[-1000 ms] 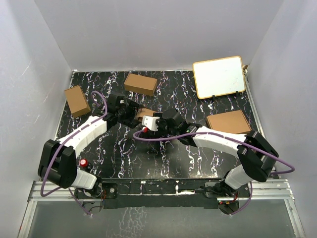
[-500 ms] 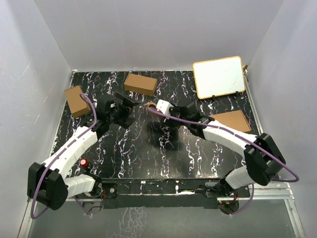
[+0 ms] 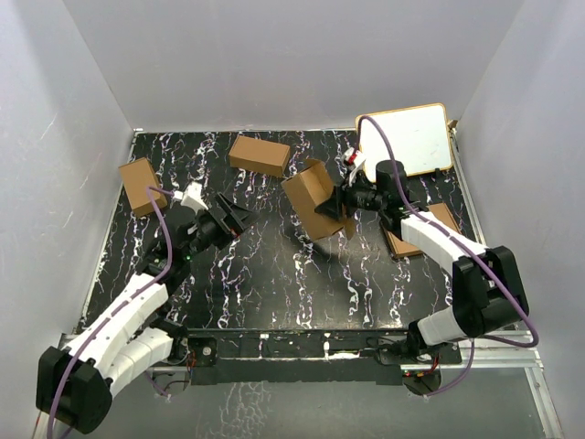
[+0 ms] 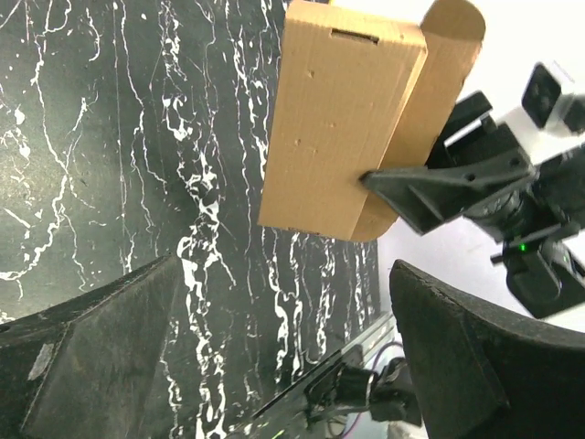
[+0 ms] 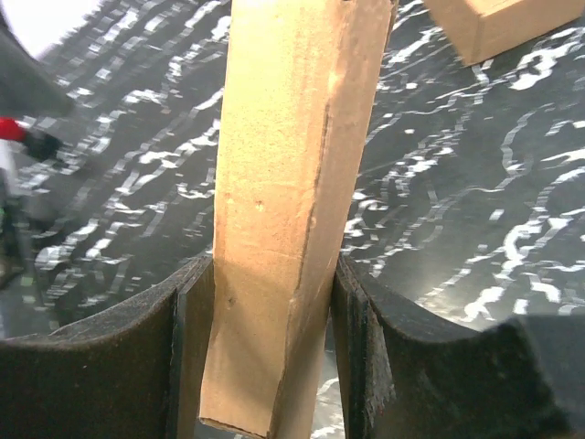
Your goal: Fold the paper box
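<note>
The paper box (image 3: 311,192) is a slim brown oblong carton held tilted above the middle of the black marbled table (image 3: 274,274). My right gripper (image 3: 336,203) is shut on its lower end; in the right wrist view both pads press the box (image 5: 292,183) on either side of my right gripper (image 5: 274,352). My left gripper (image 3: 238,218) is open and empty, well to the left of the box. In the left wrist view the box (image 4: 343,119) hangs far beyond my left gripper (image 4: 285,265), with a rounded flap at its top and a slot near its end.
Two shorter brown cartons lie at the back (image 3: 260,155) and at the left edge (image 3: 142,186). A white board (image 3: 404,141) leans at the back right. A brown pile of sheets (image 3: 437,219) lies under my right arm. White walls enclose the table.
The right gripper has carried the box up and to the right, turning it more upright. The left arm has drawn back toward the near left, away from the box.
</note>
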You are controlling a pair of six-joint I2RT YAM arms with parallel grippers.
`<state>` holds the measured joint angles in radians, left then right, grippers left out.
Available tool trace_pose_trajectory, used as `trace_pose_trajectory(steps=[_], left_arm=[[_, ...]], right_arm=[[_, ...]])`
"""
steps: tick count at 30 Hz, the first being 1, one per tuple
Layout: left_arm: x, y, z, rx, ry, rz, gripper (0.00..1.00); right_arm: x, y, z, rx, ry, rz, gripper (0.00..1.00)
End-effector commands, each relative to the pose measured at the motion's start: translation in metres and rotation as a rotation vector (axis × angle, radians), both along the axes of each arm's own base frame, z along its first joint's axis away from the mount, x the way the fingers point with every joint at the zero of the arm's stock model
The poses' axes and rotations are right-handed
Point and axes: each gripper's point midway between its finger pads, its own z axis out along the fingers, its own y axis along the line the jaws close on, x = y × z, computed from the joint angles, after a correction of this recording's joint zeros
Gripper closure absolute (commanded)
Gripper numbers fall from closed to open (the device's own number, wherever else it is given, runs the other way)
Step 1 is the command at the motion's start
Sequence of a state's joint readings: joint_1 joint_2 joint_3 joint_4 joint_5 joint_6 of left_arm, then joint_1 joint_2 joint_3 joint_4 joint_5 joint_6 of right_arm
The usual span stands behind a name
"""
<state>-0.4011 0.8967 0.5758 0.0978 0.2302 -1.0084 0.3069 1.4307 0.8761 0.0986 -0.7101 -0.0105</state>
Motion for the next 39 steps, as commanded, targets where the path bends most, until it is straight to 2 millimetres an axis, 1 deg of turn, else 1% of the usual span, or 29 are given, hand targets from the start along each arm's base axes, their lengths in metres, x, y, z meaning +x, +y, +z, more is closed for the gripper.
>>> trace_pose_trajectory(steps=[1,4,6,10,14,16,17,18,21,25,29,32,36,39], left_arm=[[-0.010,-0.003,0.002,0.032,-0.107,-0.087,0.03],[-0.015,-0.004,-0.009,0.021,-0.079,-0.096,0.03],[-0.016,-0.004,-0.015,0.013,-0.065,-0.098,0.03],[-0.018,-0.004,-0.027,0.010,-0.027,-0.093,0.03],[-0.018,-0.005,-0.037,0.018,0.012,-0.098,0.04],[-0.017,-0.006,-0.043,0.028,0.041,-0.102,0.04],[-0.016,-0.007,-0.045,0.033,0.052,-0.106,0.04],[-0.016,-0.008,-0.047,0.037,0.065,-0.107,0.04],[-0.014,-0.010,-0.055,0.048,0.099,-0.111,0.05],[-0.010,-0.012,-0.064,0.054,0.141,-0.101,0.07],[-0.007,-0.014,-0.074,0.079,0.188,-0.093,0.08],[-0.005,-0.015,-0.082,0.101,0.210,-0.091,0.08],[0.002,-0.017,-0.093,0.118,0.239,-0.074,0.08],[0.007,-0.020,-0.099,0.136,0.262,-0.079,0.08]], right_arm=[[-0.019,0.020,0.021,0.262,0.173,0.103,0.50],[-0.025,0.024,0.013,0.341,0.293,0.094,0.50],[-0.025,0.025,0.007,0.377,0.336,0.082,0.50],[-0.025,0.027,-0.011,0.416,0.446,0.048,0.50],[-0.024,0.029,-0.036,0.449,0.568,0.016,0.50],[-0.024,0.030,-0.044,0.456,0.603,0.007,0.50],[-0.024,0.031,-0.045,0.462,0.623,0.003,0.50],[-0.024,0.032,-0.054,0.458,0.651,-0.004,0.50],[-0.027,0.036,-0.065,0.444,0.684,-0.010,0.50],[-0.035,0.048,-0.080,0.402,0.702,-0.001,0.50],[-0.035,0.052,-0.092,0.361,0.715,-0.017,0.49],[-0.034,0.052,-0.098,0.338,0.723,-0.029,0.43],[-0.032,0.050,-0.104,0.304,0.701,-0.035,0.29],[-0.029,0.049,-0.105,0.281,0.679,-0.035,0.21]])
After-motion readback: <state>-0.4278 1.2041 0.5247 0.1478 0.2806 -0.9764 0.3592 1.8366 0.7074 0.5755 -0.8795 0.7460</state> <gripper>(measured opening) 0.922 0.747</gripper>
